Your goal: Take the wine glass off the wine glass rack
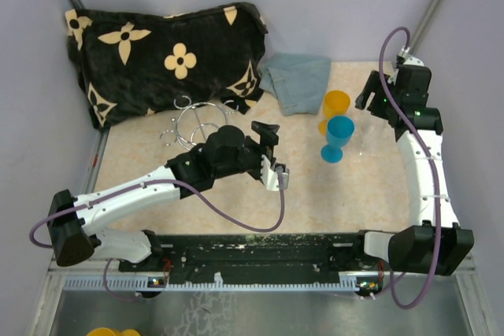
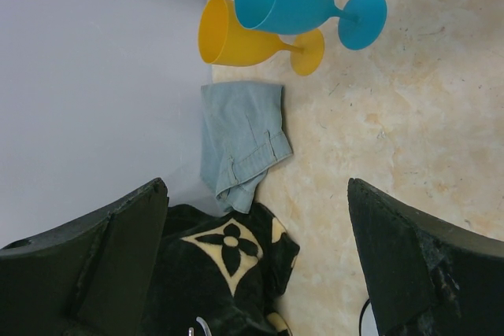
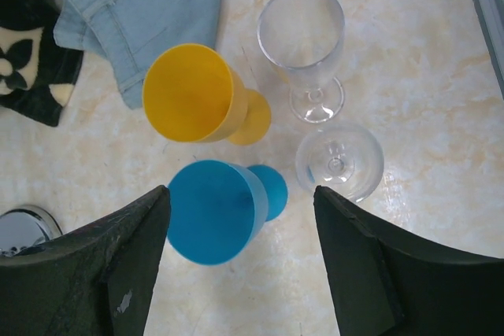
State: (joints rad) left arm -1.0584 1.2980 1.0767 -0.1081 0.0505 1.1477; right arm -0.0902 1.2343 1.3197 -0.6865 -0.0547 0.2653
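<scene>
The wine glass rack (image 1: 194,121), a silver wire stand, stands by the black blanket; my left arm covers part of it and I see no glass hanging on it. Its chrome base shows in the right wrist view (image 3: 22,230). Two clear wine glasses stand on the table at the right: a tall one (image 3: 303,41) and a round one (image 3: 340,161). My left gripper (image 1: 277,155) (image 2: 257,194) is open and empty, just right of the rack. My right gripper (image 1: 368,98) (image 3: 240,194) is open and empty above the glasses.
A yellow goblet (image 1: 336,105) (image 3: 193,92) and a blue goblet (image 1: 339,136) (image 3: 216,210) stand left of the clear glasses. A folded denim cloth (image 1: 298,80) and a black floral blanket (image 1: 165,53) lie at the back. Walls enclose the table.
</scene>
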